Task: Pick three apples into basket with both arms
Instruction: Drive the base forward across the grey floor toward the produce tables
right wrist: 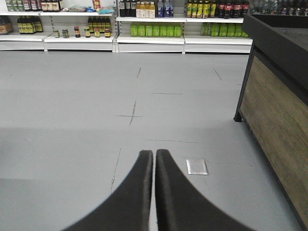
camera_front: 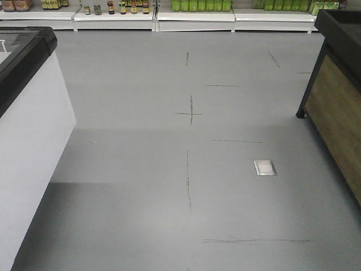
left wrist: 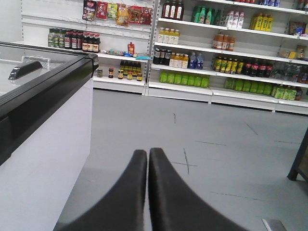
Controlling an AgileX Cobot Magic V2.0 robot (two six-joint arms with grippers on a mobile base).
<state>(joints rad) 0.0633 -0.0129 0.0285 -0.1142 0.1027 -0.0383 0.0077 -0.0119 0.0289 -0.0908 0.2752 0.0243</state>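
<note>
The three deep red, yellow-streaked round apples do not show in any view, and neither does the light blue slotted plastic basket. Where they lie cannot be told from here. The robot faces an open aisle of smooth grey floor marked with thin dark scuff lines, with a small square metal floor plate set in it to the right.

On the left stands a white chest freezer with a black rim and glass lid. On the right is a wood-panelled display stand with a black frame and black top tray, but what the tray holds is hidden by its raised edge. Along the far wall run white store shelves stocked with bottles and jars.

The black left hand points down the aisle with its two curved fingers pressed together at the tips and nothing between them. The black right hand is closed in the same way and is likewise empty.

By this the task looks to be at its very start, in the approach, with no fruit picked. The next move likely calls for the base to drive or turn until the fruit and the basket come into sight, perhaps toward the stand on the right. Both hands would then need to spread their fingers before reaching.
</note>
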